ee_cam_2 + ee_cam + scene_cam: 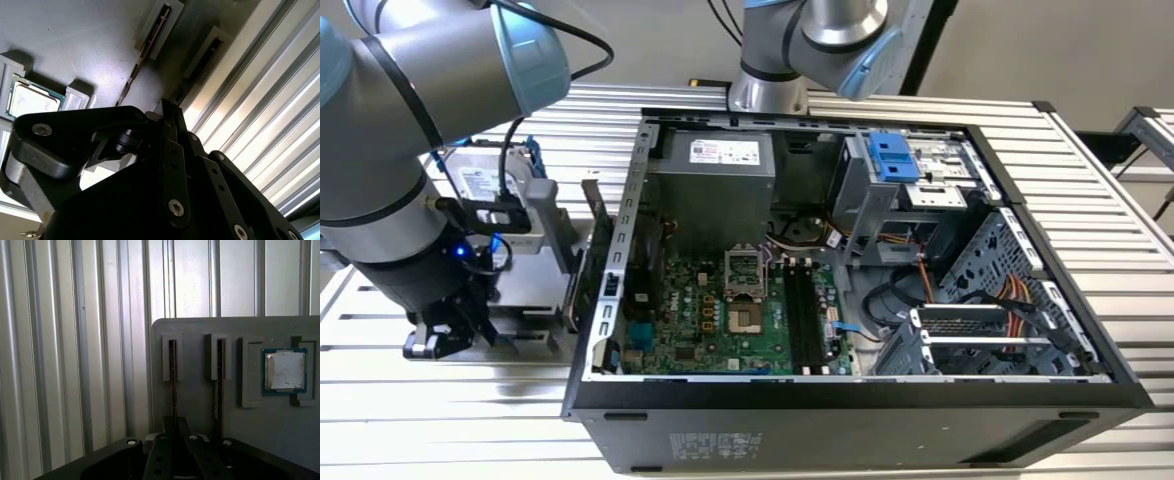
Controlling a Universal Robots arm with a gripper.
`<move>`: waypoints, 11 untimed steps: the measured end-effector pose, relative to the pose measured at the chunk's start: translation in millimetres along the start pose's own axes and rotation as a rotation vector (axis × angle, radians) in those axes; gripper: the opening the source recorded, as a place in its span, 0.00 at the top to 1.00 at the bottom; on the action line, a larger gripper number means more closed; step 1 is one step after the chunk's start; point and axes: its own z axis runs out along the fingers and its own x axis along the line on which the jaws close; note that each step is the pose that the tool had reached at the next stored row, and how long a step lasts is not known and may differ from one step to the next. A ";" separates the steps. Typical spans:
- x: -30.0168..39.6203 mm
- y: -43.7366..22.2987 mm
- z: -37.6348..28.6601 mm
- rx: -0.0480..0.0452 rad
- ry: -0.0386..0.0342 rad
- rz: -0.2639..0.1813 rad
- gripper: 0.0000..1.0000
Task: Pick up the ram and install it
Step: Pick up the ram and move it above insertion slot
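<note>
One ram [172,372] is standing on edge in the outer slot of the gray holder [196,400], stretching straight away from the gripper [174,425], which is hanging over its near end, open or shut I cannot tell.

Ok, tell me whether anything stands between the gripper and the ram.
Nothing visible does. In the first wrist view the gripper lines up with the ram in the edge slot of the tray, nothing between them.
</note>
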 end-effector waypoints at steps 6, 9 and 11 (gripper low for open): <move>0.0 0.0 0.0 0.0000 -0.0001 0.000 1.00; -0.1 0.0 -1.2 0.0001 -0.0003 0.000 1.00; 0.0 0.0 -2.9 0.0000 -0.0001 0.000 1.00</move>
